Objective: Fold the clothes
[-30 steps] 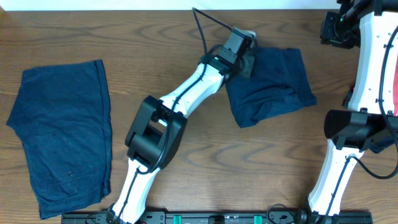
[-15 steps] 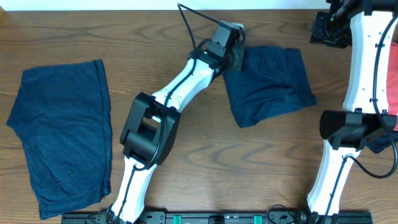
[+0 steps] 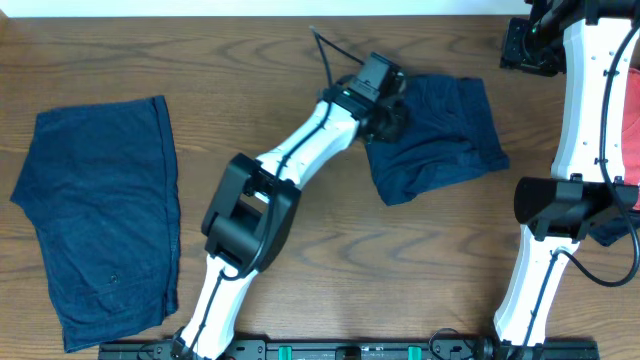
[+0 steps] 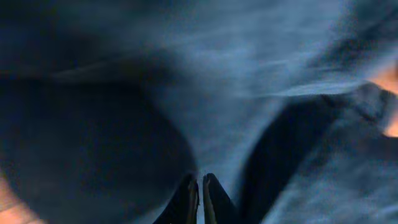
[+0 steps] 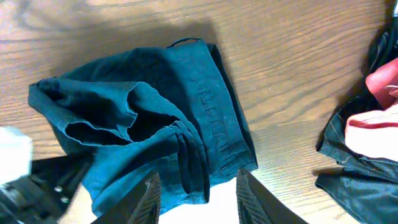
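Overhead view puts the left gripper (image 3: 390, 115) at the left edge of the crumpled navy garment (image 3: 440, 140), toward the far side of the table (image 3: 200, 50). Its fingers are pinched together on that cloth, which stretches away rightward, long axis left to right. The right gripper (image 5: 198, 186) hangs beyond the garment's far right corner, fingers apart and empty. A flat navy garment (image 3: 100, 220) lies well left.

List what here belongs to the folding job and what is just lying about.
Job in hand:
- crumpled navy garment, pinched at its left edge by the shut left gripper
- flat navy garment, spread out on the left

Lying about:
- red and white cloth, far right
- dark striped cloth beside it; possibly more laundry, cannot tell
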Available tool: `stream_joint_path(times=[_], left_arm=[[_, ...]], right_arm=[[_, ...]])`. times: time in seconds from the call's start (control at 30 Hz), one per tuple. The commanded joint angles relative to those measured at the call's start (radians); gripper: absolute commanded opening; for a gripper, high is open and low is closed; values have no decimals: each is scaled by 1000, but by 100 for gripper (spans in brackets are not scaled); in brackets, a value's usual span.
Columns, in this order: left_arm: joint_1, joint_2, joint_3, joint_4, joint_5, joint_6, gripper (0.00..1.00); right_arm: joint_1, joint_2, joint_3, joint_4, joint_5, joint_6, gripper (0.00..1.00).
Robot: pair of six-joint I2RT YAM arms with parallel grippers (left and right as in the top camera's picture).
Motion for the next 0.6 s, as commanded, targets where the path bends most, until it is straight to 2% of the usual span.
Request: stream_joint_path(times=[0.0, 0.17, 0.2, 0.23, 0.43, 0.5, 0.57], left_arm=[[-35, 54, 13, 48, 29, 17, 10], [-44, 95, 13, 205, -12, 16, 17], [-44, 105, 13, 236, -41, 16, 17], [-44, 108, 13, 255, -69, 16, 22], [-25, 126, 13, 388, -339, 18, 26], [-12, 124, 23, 450, -350, 18, 36], [-2, 124, 48, 470, -350, 17, 38]], right_arm=[[18, -12, 11, -4, -32, 4, 37], [39, -12, 11, -11, -32, 4, 37], [44, -12, 11, -11, -33, 3, 38], [50, -12, 11, -11, -35, 4, 39], [85, -12, 11, -11, -50, 4, 41], [105, -12, 11, -11, -49, 4, 41], [116, -12, 11, -11, -46, 3, 42]])
